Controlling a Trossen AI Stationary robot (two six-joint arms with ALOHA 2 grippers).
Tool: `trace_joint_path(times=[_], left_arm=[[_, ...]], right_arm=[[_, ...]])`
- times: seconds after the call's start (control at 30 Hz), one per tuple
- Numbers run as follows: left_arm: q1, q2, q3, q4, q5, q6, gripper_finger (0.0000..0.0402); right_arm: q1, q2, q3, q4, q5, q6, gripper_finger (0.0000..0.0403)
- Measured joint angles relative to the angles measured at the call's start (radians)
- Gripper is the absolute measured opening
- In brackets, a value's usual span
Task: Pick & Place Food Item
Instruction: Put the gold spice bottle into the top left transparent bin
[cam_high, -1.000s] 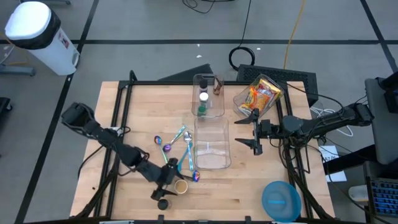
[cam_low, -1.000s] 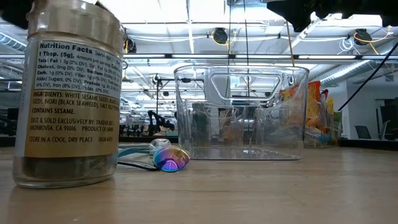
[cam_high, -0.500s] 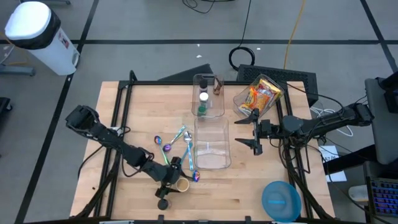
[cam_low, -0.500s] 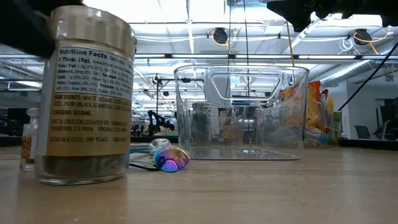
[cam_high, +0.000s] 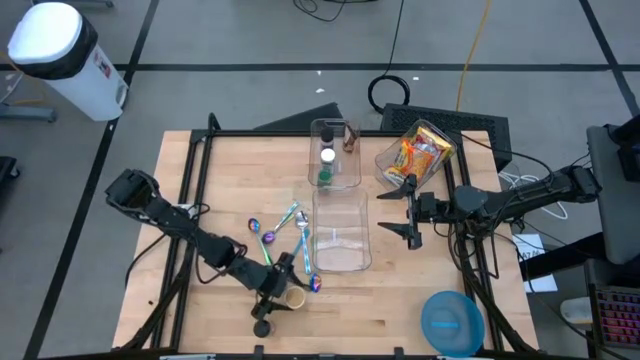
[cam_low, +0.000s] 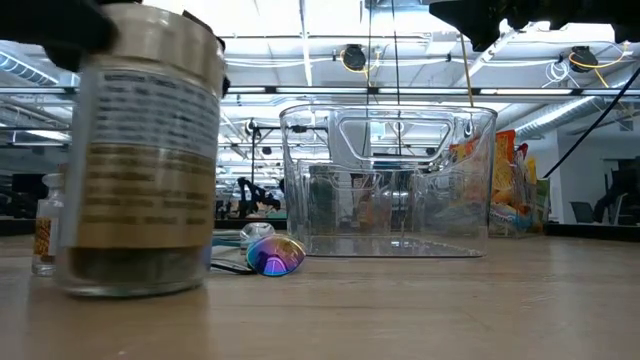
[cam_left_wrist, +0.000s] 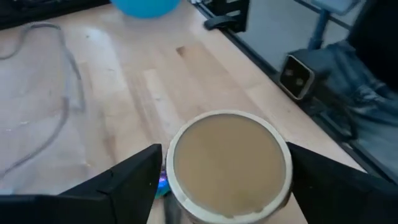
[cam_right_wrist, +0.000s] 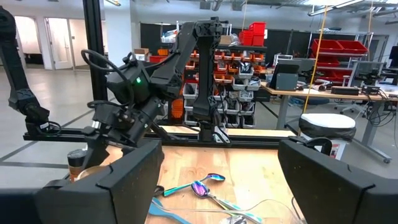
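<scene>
A glass seasoning jar (cam_high: 291, 298) with a tan lid (cam_left_wrist: 227, 163) stands near the table's front edge, large in the low view (cam_low: 140, 170). My left gripper (cam_high: 280, 296) reaches it from the table's left, one finger on each side of the jar (cam_left_wrist: 224, 171). An empty clear bin (cam_high: 340, 232) stands behind it. A snack bag (cam_high: 420, 155) lies in a tilted clear tub at the far right. My right gripper (cam_high: 412, 210) hovers open to the right of the clear bin, holding nothing (cam_right_wrist: 221, 180). My left gripper has the jar between its two fingers, which flank its top at the lid's rim (cam_left_wrist: 283, 186). The fingers come slanting down from the table's left. The jar stays nearly upright, leaning a little, with its base (cam_low: 130, 288) at the tabletop; whether it is clear, I cannot tell.
Several iridescent spoons (cam_high: 288, 235) lie left of the clear bin, one bowl (cam_low: 272, 254) close beside the jar. A second clear bin (cam_high: 335, 155) with small bottles stands at the back. A blue bowl (cam_high: 451, 322) sits front right. A small bottle (cam_low: 45, 235) stands behind the jar.
My left gripper has rolled a little at the jar. In the low view the jar has slid slightly toward the table's right and come to lean a little. My right arm has kept still.
</scene>
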Motion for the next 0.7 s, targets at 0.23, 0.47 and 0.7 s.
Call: trace_joint_path(times=[0.23, 0.47, 0.7], left_arm=[[0.0, 0.0, 0.0, -0.001, 0.018, 0.023, 0.0275], [0.001, -0.018, -0.001, -0.004, 0.028, -0.01, 0.0275], [0.036, -0.196, 0.069, -0.096, -0.077, -0.078, 0.0275]], right_arm=[[0.0, 0.0, 0.0, 0.0, 0.0, 0.0, 0.0313], [0.0, 0.0, 0.0, 0.0, 0.0, 0.002, 0.0313], [0.0, 0.015, 0.0, 0.012, 0.0, 0.001, 0.0313]])
